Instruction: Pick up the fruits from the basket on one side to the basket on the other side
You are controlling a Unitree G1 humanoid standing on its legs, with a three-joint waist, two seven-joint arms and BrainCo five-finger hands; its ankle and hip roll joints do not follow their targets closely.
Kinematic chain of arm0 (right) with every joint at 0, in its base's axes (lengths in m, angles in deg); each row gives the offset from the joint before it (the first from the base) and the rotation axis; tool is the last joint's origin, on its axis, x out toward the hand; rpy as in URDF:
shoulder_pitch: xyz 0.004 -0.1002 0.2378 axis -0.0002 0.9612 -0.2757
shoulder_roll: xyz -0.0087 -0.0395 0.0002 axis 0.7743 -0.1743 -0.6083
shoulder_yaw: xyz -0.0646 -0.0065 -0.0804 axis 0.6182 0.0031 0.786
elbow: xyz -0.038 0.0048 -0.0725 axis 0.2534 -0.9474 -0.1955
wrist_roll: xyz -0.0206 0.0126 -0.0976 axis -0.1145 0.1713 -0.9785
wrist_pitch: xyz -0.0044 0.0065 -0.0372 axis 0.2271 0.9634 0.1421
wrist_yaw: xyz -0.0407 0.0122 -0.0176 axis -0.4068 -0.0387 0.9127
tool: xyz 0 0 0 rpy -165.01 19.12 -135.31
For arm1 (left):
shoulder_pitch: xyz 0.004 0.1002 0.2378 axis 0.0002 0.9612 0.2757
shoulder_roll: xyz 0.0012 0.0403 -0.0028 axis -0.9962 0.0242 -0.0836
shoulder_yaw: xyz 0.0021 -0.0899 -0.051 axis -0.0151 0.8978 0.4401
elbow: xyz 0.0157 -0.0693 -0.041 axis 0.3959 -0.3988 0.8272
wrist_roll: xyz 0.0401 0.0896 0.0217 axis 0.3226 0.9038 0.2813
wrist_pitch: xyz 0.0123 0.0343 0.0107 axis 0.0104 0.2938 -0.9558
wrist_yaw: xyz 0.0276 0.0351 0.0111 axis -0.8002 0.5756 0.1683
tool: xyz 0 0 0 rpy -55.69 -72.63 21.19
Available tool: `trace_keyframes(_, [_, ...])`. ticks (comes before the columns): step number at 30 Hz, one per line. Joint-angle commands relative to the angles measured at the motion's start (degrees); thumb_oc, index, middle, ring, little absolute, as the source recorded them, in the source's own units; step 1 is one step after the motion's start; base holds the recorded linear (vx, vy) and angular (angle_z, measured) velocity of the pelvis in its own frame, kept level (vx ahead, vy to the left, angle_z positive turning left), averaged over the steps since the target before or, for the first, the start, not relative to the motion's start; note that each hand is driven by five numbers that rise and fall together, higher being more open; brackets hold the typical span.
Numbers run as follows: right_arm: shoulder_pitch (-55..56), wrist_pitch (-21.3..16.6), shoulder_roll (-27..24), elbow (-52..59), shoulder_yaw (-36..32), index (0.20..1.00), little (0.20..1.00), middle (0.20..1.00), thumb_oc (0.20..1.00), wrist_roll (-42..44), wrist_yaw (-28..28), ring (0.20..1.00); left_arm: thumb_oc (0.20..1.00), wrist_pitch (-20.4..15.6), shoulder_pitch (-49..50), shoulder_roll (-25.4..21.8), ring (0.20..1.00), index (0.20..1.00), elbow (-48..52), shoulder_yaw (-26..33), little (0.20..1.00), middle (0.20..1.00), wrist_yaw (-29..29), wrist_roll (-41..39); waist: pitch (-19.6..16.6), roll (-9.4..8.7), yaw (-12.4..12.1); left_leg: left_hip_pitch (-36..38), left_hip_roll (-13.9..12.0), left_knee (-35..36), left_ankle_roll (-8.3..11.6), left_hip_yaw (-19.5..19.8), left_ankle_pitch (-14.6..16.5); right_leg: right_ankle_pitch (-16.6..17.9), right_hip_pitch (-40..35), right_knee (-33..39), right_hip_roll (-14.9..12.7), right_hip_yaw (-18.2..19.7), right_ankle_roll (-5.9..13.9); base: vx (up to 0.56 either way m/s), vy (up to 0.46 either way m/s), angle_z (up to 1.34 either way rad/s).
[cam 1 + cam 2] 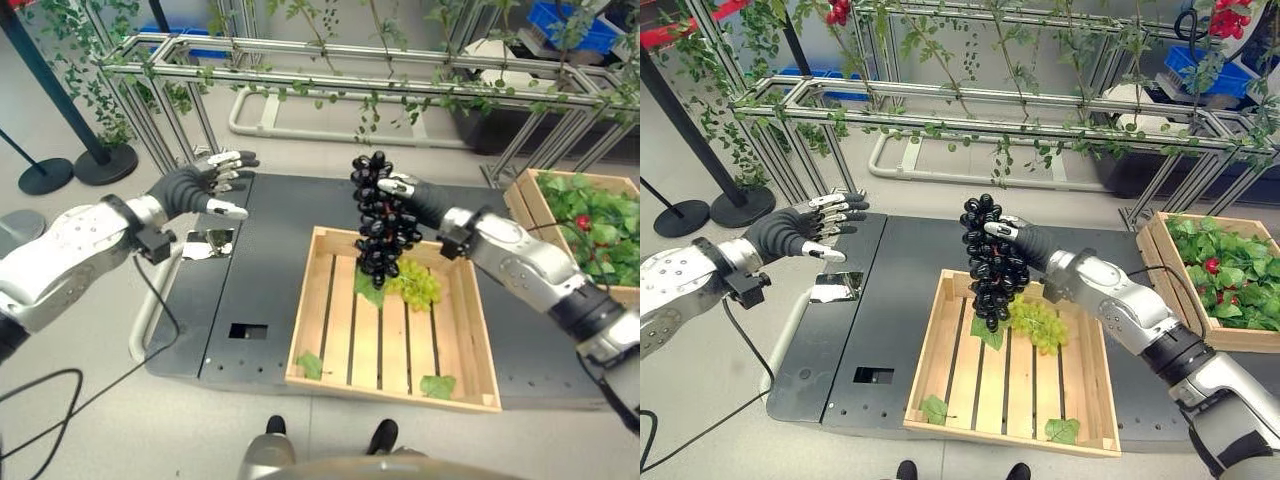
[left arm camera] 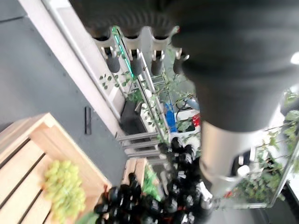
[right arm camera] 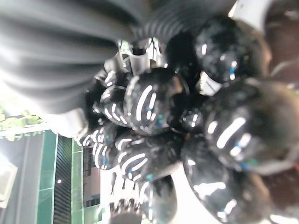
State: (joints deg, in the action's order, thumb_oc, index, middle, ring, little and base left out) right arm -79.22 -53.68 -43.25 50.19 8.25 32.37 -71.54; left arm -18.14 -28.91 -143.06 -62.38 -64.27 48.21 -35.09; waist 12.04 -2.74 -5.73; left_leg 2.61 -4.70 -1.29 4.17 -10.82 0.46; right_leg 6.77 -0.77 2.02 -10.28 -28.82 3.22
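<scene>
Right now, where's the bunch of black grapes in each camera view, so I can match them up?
Left eye view: black grapes hang centre, in the right hand, over the wooden crate's far edge.
Right eye view: same bunch, slightly right of centre.
Left wrist view: bunch along the bottom edge.
Right wrist view: berries very close, against the hand.
Shared landmark: the green grapes in the crate.

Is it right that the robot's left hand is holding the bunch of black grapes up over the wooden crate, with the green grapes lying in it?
Not quite: the right hand holds the black grapes, as the right eye view shows. They do hang over the wooden crate, green grapes inside.
</scene>
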Motion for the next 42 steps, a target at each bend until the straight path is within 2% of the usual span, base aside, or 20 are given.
trace_keyframes(1, [-5.8,-5.4,1.5,2.4,0.5,0.200,0.200,0.200,0.200,3.9,-0.6,0.200,1.000,-1.0,-3.1,-0.6,1.000,1.000,0.2,-0.7,1.000,1.000,-2.0,-2.5,-2.9,-1.52,-0.9,-0.9,0.5,0.0,1.64,-0.1,-1.6,2.9,-2.8,-1.0,-5.1,-2.0,10.37,0.00,0.000,0.00])
trace_keyframes(13, [-11.3,-7.5,5.8,1.6,2.4,0.200,0.200,0.200,0.200,2.2,-0.5,0.200,1.000,1.6,-8.3,3.8,1.000,1.000,6.6,-14.5,1.000,1.000,-6.3,-2.9,-3.2,-1.79,0.2,-0.7,0.5,0.1,1.45,-0.4,-1.4,2.8,-2.6,-1.1,-4.8,-1.3,10.15,0.00,0.000,0.00])
trace_keyframes(15, [-12.6,-7.9,6.9,0.9,2.5,0.200,0.200,0.200,0.200,2.0,-0.4,0.200,1.000,2.5,-9.6,5.7,1.000,1.000,7.1,-17.7,1.000,1.000,-7.2,-3.2,-3.2,-1.77,0.5,-0.7,0.5,0.1,1.39,-0.4,-1.4,2.7,-2.4,-1.2,-4.7,-1.3,10.11,0.00,0.000,0.00])
trace_keyframes(23, [-15.3,-8.4,8.9,-0.5,3.4,0.200,0.200,0.200,0.200,0.9,-0.2,0.200,1.000,3.9,-13.9,11.0,1.000,1.000,6.7,-24.6,1.000,1.000,-7.7,-2.8,-3.4,-1.82,1.0,-0.8,0.7,0.2,1.24,-0.3,-1.3,2.8,-2.5,-1.0,-4.6,-1.1,10.11,0.01,0.001,-0.08])
trace_keyframes(29, [-16.0,-8.9,11.1,-1.4,2.6,0.200,0.200,0.200,0.200,0.9,0.4,0.200,1.000,3.4,-14.4,16.0,1.000,1.000,5.6,-24.6,1.000,1.000,-6.9,-2.6,-3.6,-1.97,1.2,-0.7,0.9,0.3,1.12,-0.3,-1.1,2.7,-2.5,-0.8,-4.7,-1.0,10.03,0.00,0.000,0.00])
trace_keyframes(32, [-15.2,-8.8,12.6,-1.1,1.9,0.200,0.200,0.200,0.200,0.9,0.4,0.200,1.000,3.0,-12.7,18.9,1.000,1.000,4.2,-22.7,1.000,1.000,-6.2,-1.8,-3.8,-2.06,1.4,-0.8,0.9,0.3,1.06,-0.3,-1.0,2.6,-2.5,-0.8,-4.7,-0.9,9.92,0.00,0.000,0.00])
trace_keyframes(33, [-14.1,-8.8,14.1,-1.1,1.3,0.200,0.200,0.200,0.200,1.1,0.4,0.200,1.000,2.6,-11.2,20.8,1.000,1.000,3.3,-20.9,1.000,1.000,-5.7,-1.0,-3.7,-2.17,1.3,-0.7,1.0,0.2,1.00,-0.3,-1.0,2.5,-2.6,-0.8,-4.6,-0.8,9.77,0.00,0.000,0.00])
trace_keyframes(37, [-11.7,-8.1,15.4,0.0,1.0,0.200,0.200,0.200,0.200,1.2,0.2,0.200,1.000,2.6,-8.8,22.8,1.000,1.000,2.5,-18.7,1.000,1.000,-5.3,0.2,-3.6,-2.32,1.4,-0.8,1.0,0.2,0.92,-0.2,-0.9,2.4,-2.5,-0.8,-4.6,-0.6,9.70,0.00,0.000,0.00])
trace_keyframes(38, [-9.7,-7.5,16.1,1.3,0.8,0.200,0.200,0.200,0.200,1.1,-0.4,0.200,1.000,2.2,-6.5,24.3,1.000,1.000,1.6,-15.9,1.000,1.000,-4.9,1.3,-3.5,-2.46,1.5,-0.9,1.0,0.2,0.90,-0.2,-0.9,2.3,-2.6,-0.8,-4.7,-0.6,9.62,0.00,0.000,0.00])
trace_keyframes(42, [-6.7,-6.6,15.9,4.4,0.7,0.200,0.200,0.200,0.200,0.8,-1.2,0.200,1.000,1.8,-3.1,26.3,1.000,1.000,-0.4,-12.2,1.000,1.000,-4.5,3.9,-3.4,-2.85,1.5,-0.9,1.1,0.3,0.84,-0.1,-0.9,2.2,-2.6,-0.9,-4.7,-0.8,9.54,0.00,0.000,0.00])
